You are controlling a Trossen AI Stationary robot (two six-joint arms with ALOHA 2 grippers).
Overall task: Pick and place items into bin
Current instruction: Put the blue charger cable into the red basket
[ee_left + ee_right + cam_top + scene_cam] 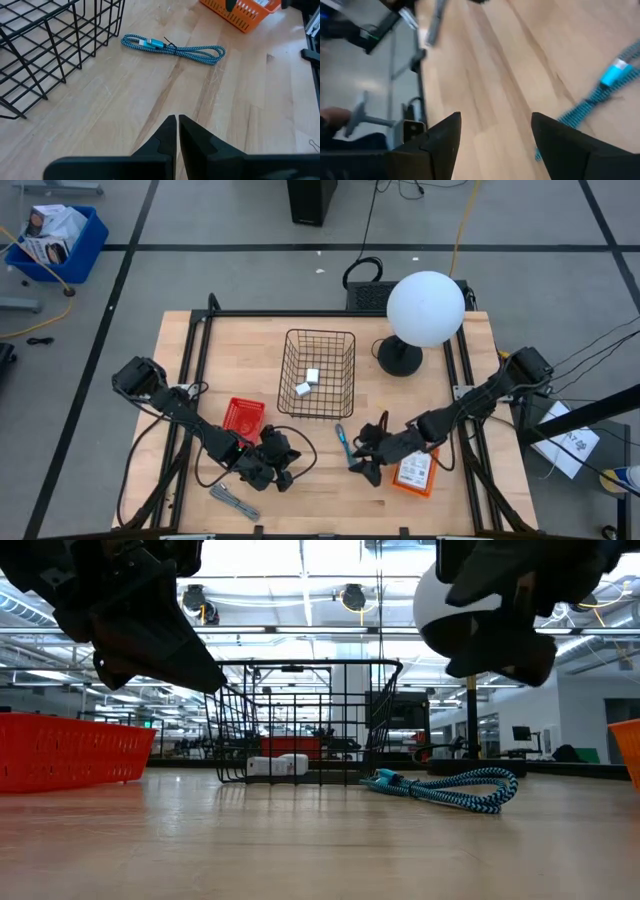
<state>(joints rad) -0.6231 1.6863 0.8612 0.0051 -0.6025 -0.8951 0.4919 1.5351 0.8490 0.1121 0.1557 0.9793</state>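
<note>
A teal braided cable lies coiled flat on the wood, just near of the black wire bin; it also shows in the low view and both wrist views. Two little white blocks rest on the bin's floor. A grey bundled cable lies by the near edge. My left gripper hovers shut, left of the teal cable. My right gripper hangs open just right of the cable, touching nothing.
A red basket sits left of the bin. An orange basket holding a white card lies by my right arm. A white globe lamp stands at the far right. The teal cable lies between the two grippers.
</note>
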